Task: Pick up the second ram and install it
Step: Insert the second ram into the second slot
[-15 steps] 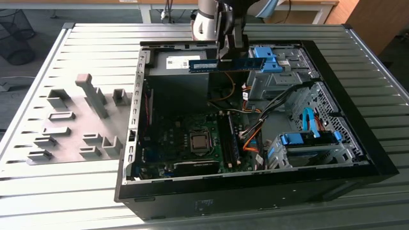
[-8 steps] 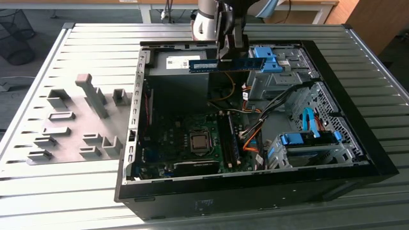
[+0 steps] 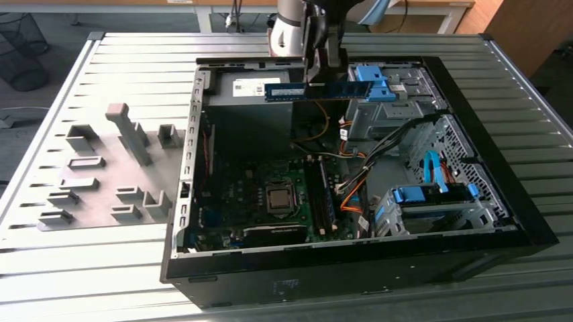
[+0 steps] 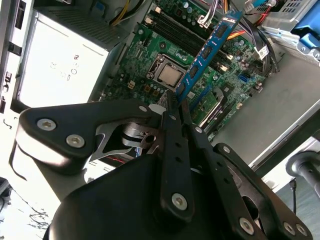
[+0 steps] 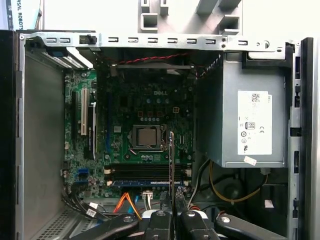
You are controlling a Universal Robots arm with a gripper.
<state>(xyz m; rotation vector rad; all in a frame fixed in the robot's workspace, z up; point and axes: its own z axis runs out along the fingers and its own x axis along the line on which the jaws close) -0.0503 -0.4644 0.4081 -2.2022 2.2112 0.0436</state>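
Note:
The second ram is a long blue stick with black chips. It hangs level over the back part of the open computer case, with my gripper shut on its upper edge. In the second wrist view the ram runs out from between the black fingers above the green motherboard. In the first wrist view the ram shows edge-on, over the dark memory slots just beside the processor socket. The gripper clamps it by its upper edge in that picture.
The grey power supply sits close beside the ram. Blue drive latches and a drive cage fill the exterior view's right side of the case. Orange and black cables run near the slots. Grey holder blocks stand on the slatted table.

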